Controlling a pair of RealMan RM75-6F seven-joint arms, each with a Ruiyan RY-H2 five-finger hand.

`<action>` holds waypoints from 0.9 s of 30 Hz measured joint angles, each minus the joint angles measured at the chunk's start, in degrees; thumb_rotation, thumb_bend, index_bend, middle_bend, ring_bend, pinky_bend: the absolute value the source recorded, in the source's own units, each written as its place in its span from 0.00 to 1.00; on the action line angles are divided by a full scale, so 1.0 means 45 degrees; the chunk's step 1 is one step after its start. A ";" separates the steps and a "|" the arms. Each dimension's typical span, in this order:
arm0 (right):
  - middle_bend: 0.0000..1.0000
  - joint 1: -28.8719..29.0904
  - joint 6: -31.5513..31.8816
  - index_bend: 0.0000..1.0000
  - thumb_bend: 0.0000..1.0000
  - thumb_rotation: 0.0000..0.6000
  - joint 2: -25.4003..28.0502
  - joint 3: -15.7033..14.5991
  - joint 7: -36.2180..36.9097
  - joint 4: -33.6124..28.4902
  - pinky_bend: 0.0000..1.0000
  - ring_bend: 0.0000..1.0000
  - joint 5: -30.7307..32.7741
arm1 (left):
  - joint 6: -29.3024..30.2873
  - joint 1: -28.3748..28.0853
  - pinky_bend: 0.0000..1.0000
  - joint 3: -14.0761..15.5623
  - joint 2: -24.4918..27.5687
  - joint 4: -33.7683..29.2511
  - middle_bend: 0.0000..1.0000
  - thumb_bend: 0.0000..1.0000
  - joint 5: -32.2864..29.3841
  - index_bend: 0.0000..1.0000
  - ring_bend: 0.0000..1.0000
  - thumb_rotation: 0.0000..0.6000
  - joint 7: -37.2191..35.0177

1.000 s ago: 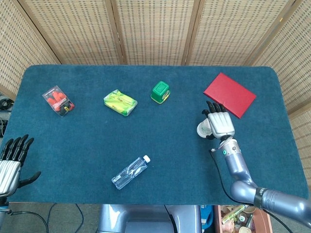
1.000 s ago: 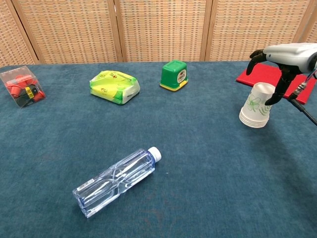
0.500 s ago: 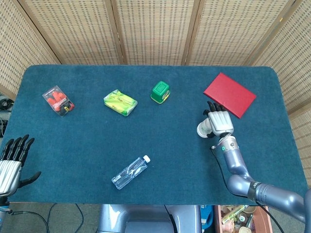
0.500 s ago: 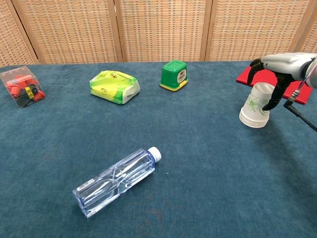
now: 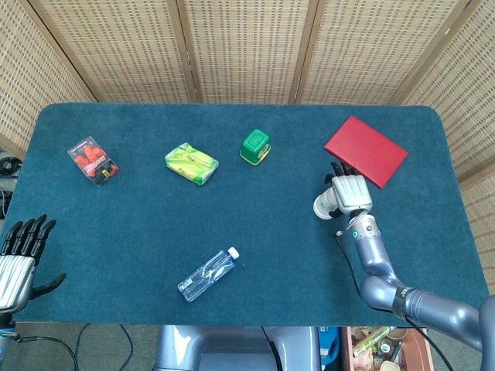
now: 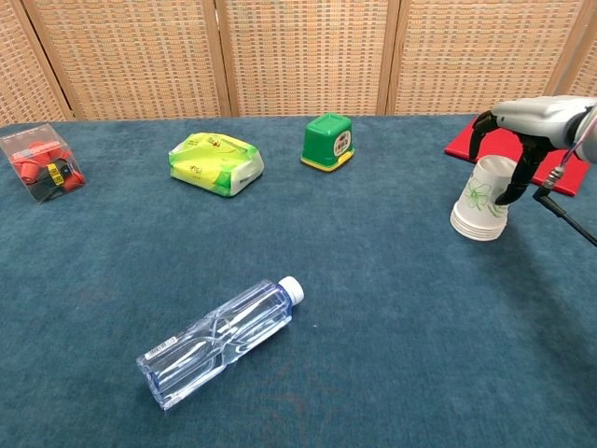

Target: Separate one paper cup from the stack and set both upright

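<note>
Hovering over the cup stack [image 6: 481,203], the right hand [image 6: 522,126] curls its fingers around it; whether it grips, I cannot tell. The left hand [image 5: 17,259] waits spread, holding nothing.

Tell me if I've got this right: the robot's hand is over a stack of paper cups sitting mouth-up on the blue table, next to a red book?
Not quite. The stack of paper cups sits upside down, its wide rims on the blue table and its narrow base on top; the chest view shows this. The rest holds: the right hand is over the stack, and the red book lies close by.
</note>
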 measured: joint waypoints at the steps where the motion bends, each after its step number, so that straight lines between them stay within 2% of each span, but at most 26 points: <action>1: 0.16 -0.0004 0.0017 0.36 0.21 1.00 0.0021 -0.0021 -0.0018 -0.0024 0.20 0.00 0.0053 | -0.0016 -0.0002 0.00 0.0009 0.0001 0.0010 0.00 0.20 0.0000 0.00 0.00 1.00 -0.0005; 11: 0.19 -0.0046 0.0234 0.43 0.24 1.00 0.0048 -0.0177 0.0048 -0.0114 0.24 0.00 0.0081 | -0.0023 -0.0016 0.00 0.0047 -0.0005 0.0000 0.00 0.20 0.0061 0.00 0.00 1.00 -0.0038; 18: 0.20 -0.0032 0.0214 0.44 0.25 1.00 -0.0064 -0.0195 0.0229 -0.0031 0.26 0.02 -0.0033 | -0.0031 -0.0018 0.00 0.0049 -0.0001 -0.0028 0.00 0.20 0.0052 0.00 0.00 1.00 -0.0025; 21: 0.24 -0.0023 0.0176 0.47 0.26 1.00 -0.0102 -0.0209 0.0247 0.0006 0.33 0.07 0.0024 | -0.0020 -0.0010 0.00 0.0043 -0.0005 -0.0013 0.00 0.20 0.0032 0.00 0.00 1.00 -0.0082; 27: 0.41 -0.0052 0.0341 0.61 0.31 1.00 -0.0202 -0.0222 0.0377 0.0054 0.58 0.29 -0.0193 | -0.0099 -0.0035 0.00 0.0033 -0.0032 0.0056 0.00 0.20 -0.0034 0.00 0.00 1.00 -0.0168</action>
